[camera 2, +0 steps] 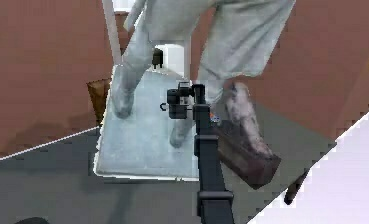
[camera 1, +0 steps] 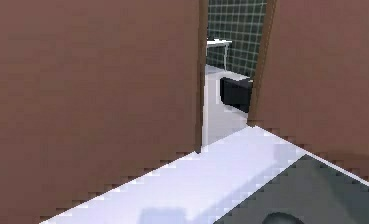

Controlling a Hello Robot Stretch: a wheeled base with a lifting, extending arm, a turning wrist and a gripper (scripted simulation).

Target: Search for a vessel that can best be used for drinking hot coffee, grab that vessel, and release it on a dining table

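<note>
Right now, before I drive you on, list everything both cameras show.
wall: one, brown, forward view's left and middle
doorway: one, brown frame, forward view's upper right of middle
tiled wall: one, green, through the doorway
box-like unit: one, black, inside the doorway
floor: pale strip, dark grey at the lower right
statue legs: two, pale grey, arm side view's top, standing on the slab
slab: one, pale grey, on the dark floor
box-like thing: one, brown, at the slab's far left corner
mottled block: one, reddish brown, at the slab's right edge
arm: one, dark bar, from the bottom edge
pincer: one, dark, with the slab behind it; cannot tell whether it holds anything
</note>
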